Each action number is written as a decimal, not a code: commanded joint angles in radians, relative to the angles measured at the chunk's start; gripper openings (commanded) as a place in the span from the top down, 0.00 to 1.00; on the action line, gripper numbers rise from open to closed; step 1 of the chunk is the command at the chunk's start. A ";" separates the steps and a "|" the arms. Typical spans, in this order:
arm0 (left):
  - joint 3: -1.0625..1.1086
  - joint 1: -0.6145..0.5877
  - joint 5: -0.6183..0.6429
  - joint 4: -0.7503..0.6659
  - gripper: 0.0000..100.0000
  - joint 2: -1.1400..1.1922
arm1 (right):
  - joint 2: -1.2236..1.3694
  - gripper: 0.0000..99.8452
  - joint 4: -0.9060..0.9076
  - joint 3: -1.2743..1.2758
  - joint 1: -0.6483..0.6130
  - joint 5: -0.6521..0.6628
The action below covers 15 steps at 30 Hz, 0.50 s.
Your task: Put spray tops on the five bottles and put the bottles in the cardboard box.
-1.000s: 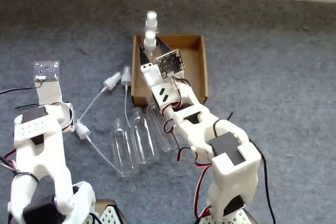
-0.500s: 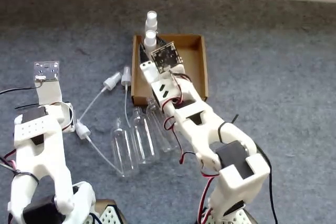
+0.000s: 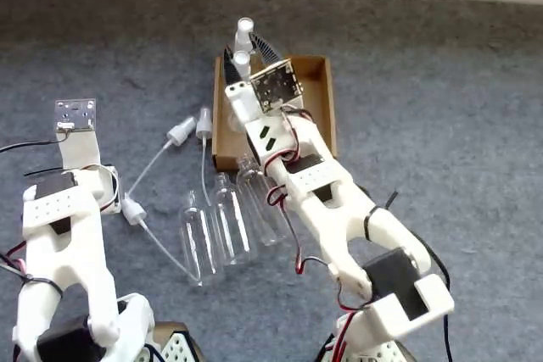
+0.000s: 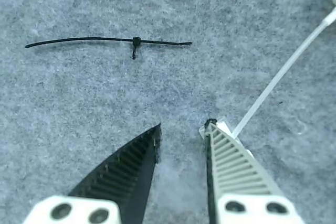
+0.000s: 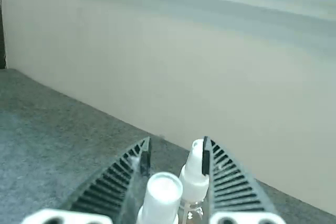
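Note:
Two bottles with white spray tops stand at the back left corner of the cardboard box. My right gripper is open around them; in the right wrist view their spray tops rise between its toothed fingers. Three clear bottles without tops lie side by side on the carpet in front of the box. Three loose spray tops with long tubes lie to their left. My left gripper is open over bare carpet, a white tube beside its light finger.
A black cable tie lies on the grey carpet ahead of the left gripper. The left arm sits at the near left. A pale wall runs behind the box. Carpet right of the box is free.
The right arm has risen, and its open fingers now straddle the two capped bottles. The left arm has not moved.

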 commanded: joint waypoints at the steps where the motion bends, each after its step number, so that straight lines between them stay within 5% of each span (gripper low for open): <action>1: -0.002 -0.002 -0.003 -0.014 0.86 -0.012 | -0.124 0.88 0.101 -0.110 0.015 0.011; 6: -0.002 -0.002 -0.003 -0.012 0.86 -0.010 | -0.243 0.88 0.351 -0.231 0.030 0.011; 15: -0.002 -0.004 -0.003 -0.014 0.86 -0.010 | -0.513 0.88 1.087 -0.157 -0.044 0.017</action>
